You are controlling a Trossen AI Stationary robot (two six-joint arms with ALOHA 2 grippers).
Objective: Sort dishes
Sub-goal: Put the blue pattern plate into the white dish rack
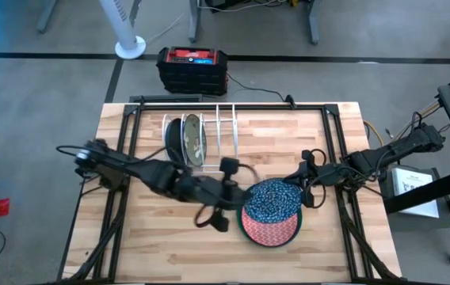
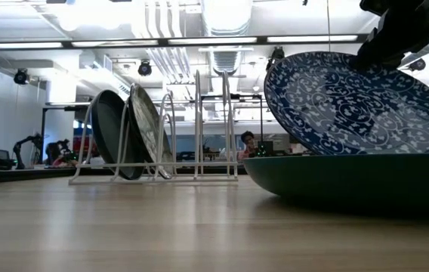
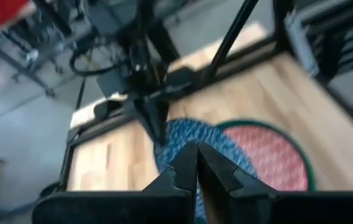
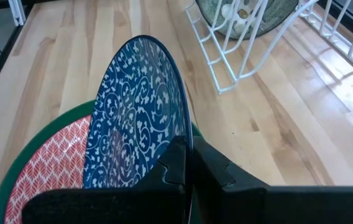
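A blue-and-white patterned plate (image 1: 272, 198) stands tilted, its lower edge on a red-and-white patterned plate (image 1: 271, 228) with a green rim (image 4: 15, 167) around it. My right gripper (image 1: 300, 190) is shut on the blue plate's raised rim. My left gripper (image 1: 233, 202) is shut well above the blue plate, as the left wrist view (image 3: 196, 155) shows. A dark teal plate (image 1: 174, 138) and an olive mottled plate (image 1: 194, 140) stand on edge in the white wire rack (image 1: 225, 131). My right gripper pinches the blue plate's rim (image 4: 185, 127) at its raised right side between its two fingers, coming from the table's right. The plate is tilted, its near part down in the dish below and its held side lifted. My left gripper: its shut fingertips do not touch the blue plate.
The rack stands at the table's far middle, with free slots (image 1: 229, 127) to the right of the two plates. Bare wood lies at the near left (image 1: 146, 237) and far right (image 1: 304, 134). A black and red box (image 1: 193, 67) sits on the floor beyond the table.
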